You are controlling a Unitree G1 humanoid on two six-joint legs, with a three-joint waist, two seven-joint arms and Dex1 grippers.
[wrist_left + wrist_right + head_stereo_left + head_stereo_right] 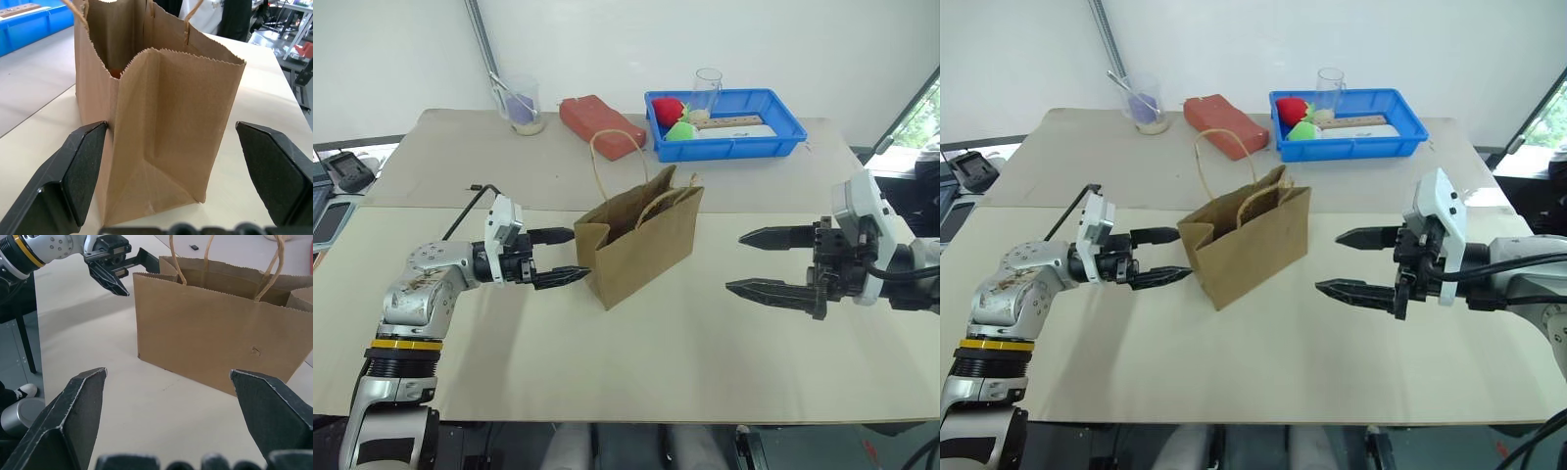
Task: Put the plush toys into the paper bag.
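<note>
Paper bag (641, 240) stands upright near the middle of the tabletop (636, 362), mouth open, its two looped rope handles up. Looking down into it from my left wrist view, I catch a small patch of orange low inside, but I cannot tell what it is. At the far edge of the tabletop sits a blue tray (724, 122) holding a red round item (668, 110), a green one (681, 131), a clear glass (707, 90) and a flat wooden strip. Left of the tray lies a reddish block (600, 124), and further left a clear cup (521, 103) with something pale in its bottom and a stick leaning in it. My left gripper (558, 257) is level at the bag's narrow left end, jaws wide and holding nothing; the nearer finger's tip is just at the bag's corner, though I cannot tell if it touches. My right gripper (759, 262) hangs well apart from the bag on its right side, jaws wide and empty, pointing toward the bag.
</note>
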